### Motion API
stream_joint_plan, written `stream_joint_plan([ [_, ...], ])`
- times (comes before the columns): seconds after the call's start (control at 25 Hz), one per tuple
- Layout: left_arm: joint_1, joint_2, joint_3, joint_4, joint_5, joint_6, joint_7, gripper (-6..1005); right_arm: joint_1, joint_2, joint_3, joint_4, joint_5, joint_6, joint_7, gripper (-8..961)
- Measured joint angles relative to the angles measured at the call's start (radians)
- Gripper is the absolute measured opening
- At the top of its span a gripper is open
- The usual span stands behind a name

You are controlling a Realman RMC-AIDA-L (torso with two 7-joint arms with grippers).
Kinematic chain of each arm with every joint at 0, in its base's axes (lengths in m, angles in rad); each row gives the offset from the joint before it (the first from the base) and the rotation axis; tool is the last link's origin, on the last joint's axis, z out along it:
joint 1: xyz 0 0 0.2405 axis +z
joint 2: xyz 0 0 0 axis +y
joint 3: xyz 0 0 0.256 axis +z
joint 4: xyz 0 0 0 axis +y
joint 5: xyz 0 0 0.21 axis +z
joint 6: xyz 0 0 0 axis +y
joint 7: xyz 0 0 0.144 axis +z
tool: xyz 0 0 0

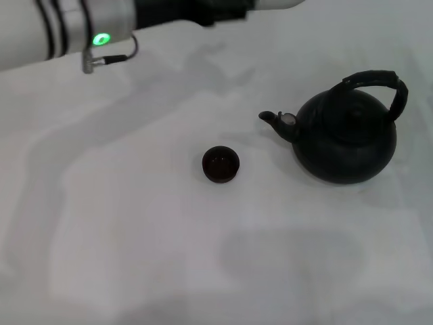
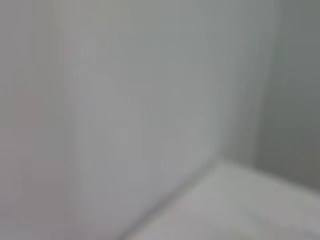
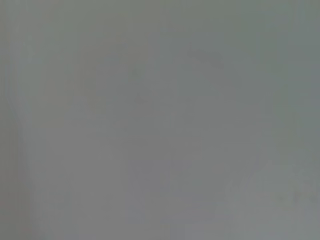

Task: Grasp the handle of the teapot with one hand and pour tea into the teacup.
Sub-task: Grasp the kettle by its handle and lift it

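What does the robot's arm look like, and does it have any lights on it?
Only the left arm shows, at the head view's top left: a fat white tube with black rings, then a dark section. A small green light glows on it, and a thin grey cable loops beside that. Its hand is partly in view.

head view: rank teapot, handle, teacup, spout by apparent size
1. teapot, by far the largest
2. handle, arched over its top
3. teacup
4. spout, close to the teacup in apparent size, so this order is unsure

I see a white counter (image 1: 135, 230) with faint grey shadows across it; both wrist views give me only blank pale surface.
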Motion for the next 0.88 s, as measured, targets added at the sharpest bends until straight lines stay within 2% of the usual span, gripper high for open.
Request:
stream_joint_plan([
  [0.12,0.044,0.000,-0.020,-0.077,-0.274,0.043,0.200,880,0.004,0.000,0.000,-0.002,0.007,0.001,0.013,873],
  [0.28,0.083,-0.001,-0.048,-0.227,-0.646,0.032,0.467,880,0.005,-0.001,-0.001,-0.006,0.010,-0.013,0.017,872],
  [0.36,0.101,-0.001,-0.044,-0.303,-0.831,0.004,0.635,880,0.003,-0.001,-0.007,-0.006,0.009,-0.064,0.024,872],
  [0.48,0.109,-0.003,-0.040,-0.444,-1.050,-0.115,0.862,880,-0.003,-0.002,-0.025,0.006,0.001,-0.189,0.026,872],
  [0.68,0.098,-0.007,-0.039,-0.646,-1.274,-0.288,1.076,880,-0.006,-0.006,-0.018,0.015,0.003,-0.270,0.080,872],
  [0.8,0.096,-0.008,-0.039,-0.702,-1.326,-0.322,1.097,879,-0.021,-0.011,-0.019,0.044,0.003,-0.308,0.224,873],
  [0.84,0.097,-0.008,-0.040,-0.711,-1.330,-0.325,1.097,879,-0.036,-0.011,-0.033,0.087,-0.008,-0.360,0.291,873],
  [0.88,0.099,-0.008,-0.042,-0.721,-1.336,-0.328,1.097,879,-0.036,-0.011,-0.033,0.087,-0.008,-0.360,0.291,873],
])
